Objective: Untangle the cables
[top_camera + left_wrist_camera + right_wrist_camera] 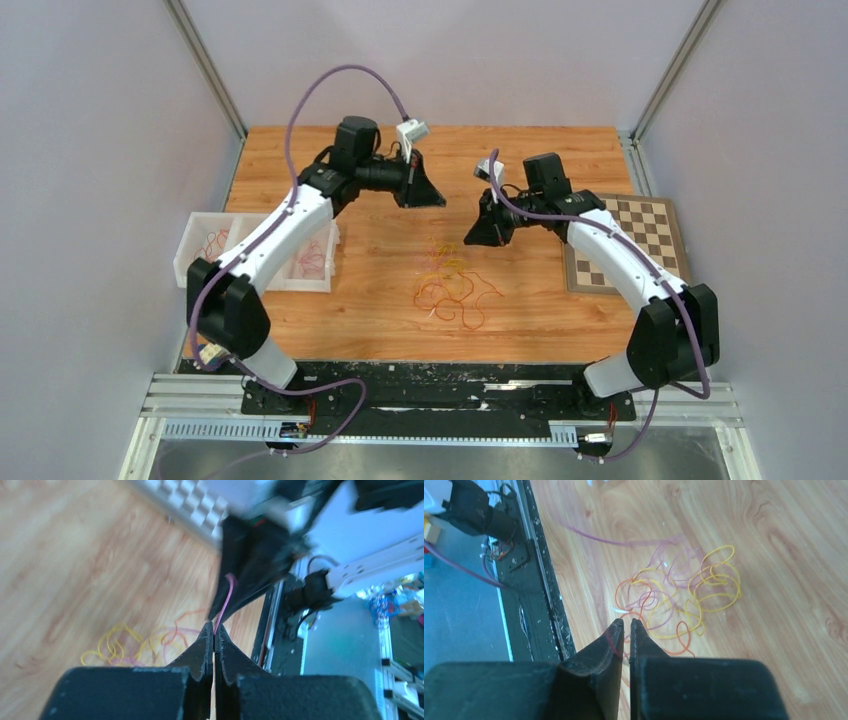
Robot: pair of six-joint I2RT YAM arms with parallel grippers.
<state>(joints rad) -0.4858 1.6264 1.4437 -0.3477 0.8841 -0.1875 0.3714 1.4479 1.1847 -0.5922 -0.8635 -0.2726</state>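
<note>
A tangle of thin red, orange, yellow and pink cables (pixel 450 285) lies on the wooden table between the arms; it also shows in the left wrist view (pixel 130 645) and the right wrist view (pixel 684 595). My left gripper (pixel 420 190) hangs above the table behind the tangle, shut (pixel 214 630) on a pink cable (pixel 227 597) that runs straight up to the right gripper facing it. My right gripper (pixel 478 232) has its jaws (pixel 627 625) a narrow gap apart, and a pink strand (pixel 614 642) lies across its left finger.
A white compartment tray (pixel 200 250) with a few sorted cables stands at the left table edge. A chessboard (pixel 640 240) lies at the right. A black rail (pixel 440 385) runs along the near edge.
</note>
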